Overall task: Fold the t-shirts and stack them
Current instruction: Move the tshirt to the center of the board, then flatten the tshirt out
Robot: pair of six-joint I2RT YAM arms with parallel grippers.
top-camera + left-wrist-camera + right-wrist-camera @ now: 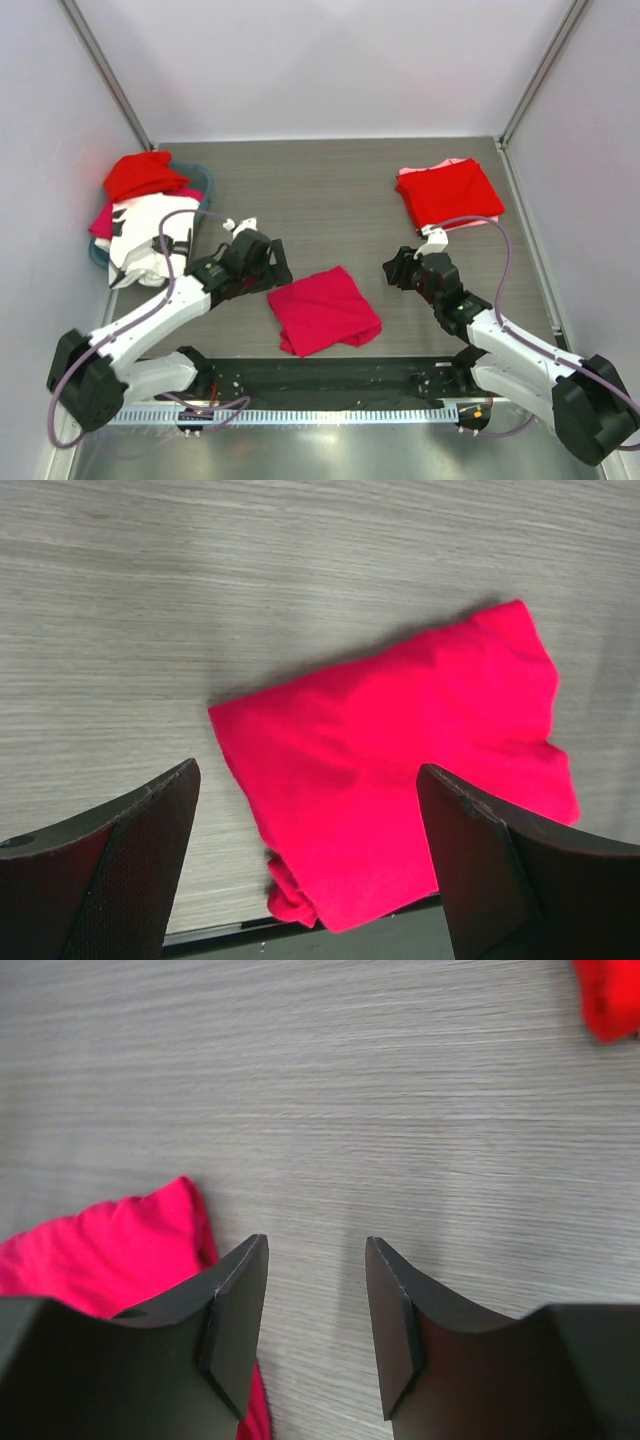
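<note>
A folded pink-red t-shirt (323, 311) lies on the table near the front middle; it also shows in the left wrist view (400, 770) and at the left edge of the right wrist view (110, 1250). A stack of folded red and pink shirts (448, 195) lies at the back right. A pile of unfolded shirts, red, pink and white (140, 215), lies at the left. My left gripper (272, 262) is open and empty, just left of the folded shirt. My right gripper (398, 270) is open and empty, to the right of it.
The shirt pile rests on a teal basket (200, 180) at the left wall. A black strip and a metal rail (330, 405) run along the table's front edge. Walls close in the left, back and right sides.
</note>
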